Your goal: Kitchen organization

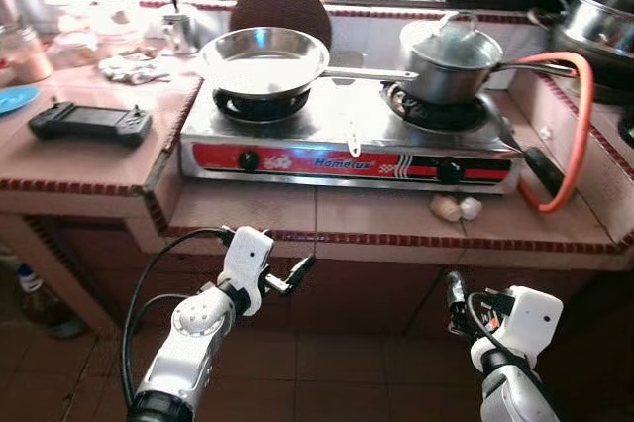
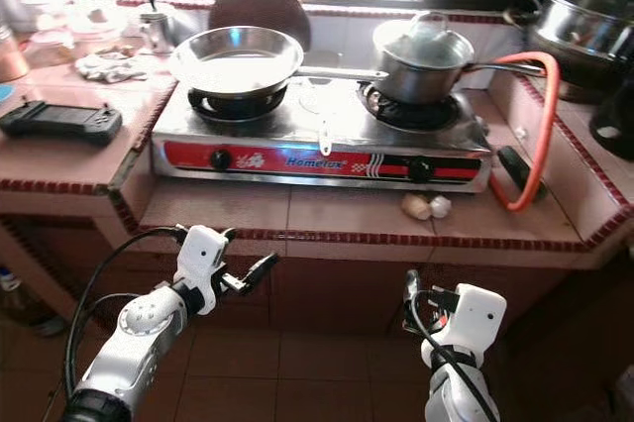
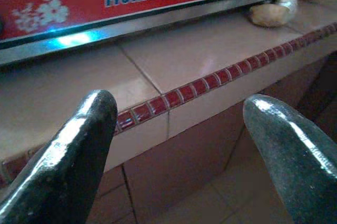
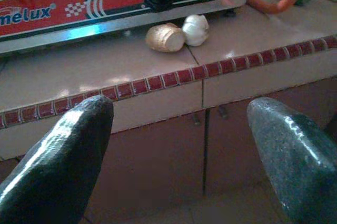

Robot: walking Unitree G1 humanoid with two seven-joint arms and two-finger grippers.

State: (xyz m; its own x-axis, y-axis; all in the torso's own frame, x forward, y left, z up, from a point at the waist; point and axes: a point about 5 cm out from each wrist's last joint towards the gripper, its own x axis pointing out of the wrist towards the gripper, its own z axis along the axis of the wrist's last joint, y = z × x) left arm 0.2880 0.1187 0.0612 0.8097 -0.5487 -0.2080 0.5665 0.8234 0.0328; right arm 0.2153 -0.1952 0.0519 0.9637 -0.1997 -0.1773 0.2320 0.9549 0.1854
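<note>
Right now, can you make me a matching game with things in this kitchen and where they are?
Things:
1. frying pan
2. lidded pot
3. garlic bulb
4. black controller

Places:
A. on the tiled ledge in front of the stove
B. on the stove's right burner
C. on the counter to the left of the stove
D. on the stove's left burner

Right pairs: 1-D, 2-B, 3-A, 4-C
</note>
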